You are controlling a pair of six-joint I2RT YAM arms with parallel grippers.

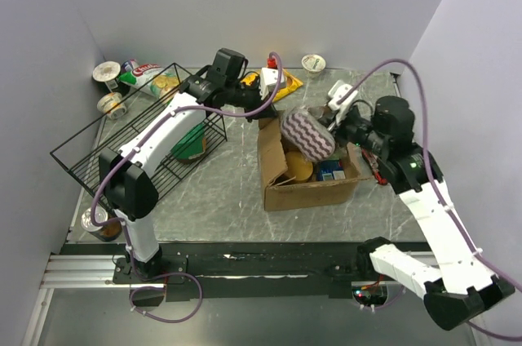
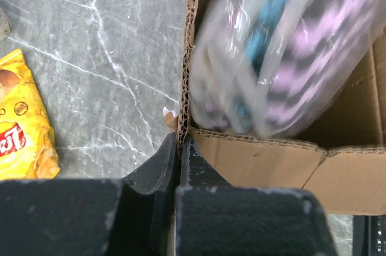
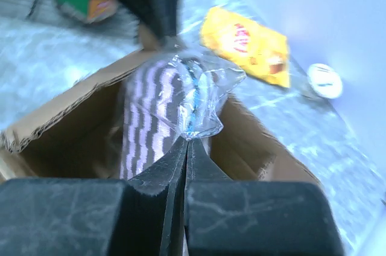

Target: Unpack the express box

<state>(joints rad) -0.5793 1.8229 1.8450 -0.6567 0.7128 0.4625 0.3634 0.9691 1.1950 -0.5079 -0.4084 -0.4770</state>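
Since the express box (image 1: 314,192) stands open on the marbled surface (image 1: 216,191), between the two arms and a little beyond their bases, the opening of it can be judged done. Its near wall is upright, and its flaps are folded outward.

On the bottom, toward the near side, a round yellow item (image 1: 298,166) and a small blue carton (image 1: 329,170) are seen. These remain to be taken out.

Over the far half of the box a purple-and-white striped package (image 1: 307,135) in clear plastic is held partly raised. Whether its underside is clear of the walls cannot be told. The right hand (image 3: 186,141) is clamped on a gathered twist of that plastic, its fingers pressed together with the film pinched between them. The left hand (image 2: 179,146) is clamped on the cardboard edge at the far left corner of the box, one finger on either side of the wall. This grip is judged to steady the box while the package is lifted.

To the left a black wire basket (image 1: 122,150) is set, with a green item (image 1: 189,144) lying in it. Farther back, a yellow crisp packet (image 1: 281,83) and a white tub (image 1: 313,63) lie near the rear wall.

The unpacking is judged to be under way, with at least three things not yet out.
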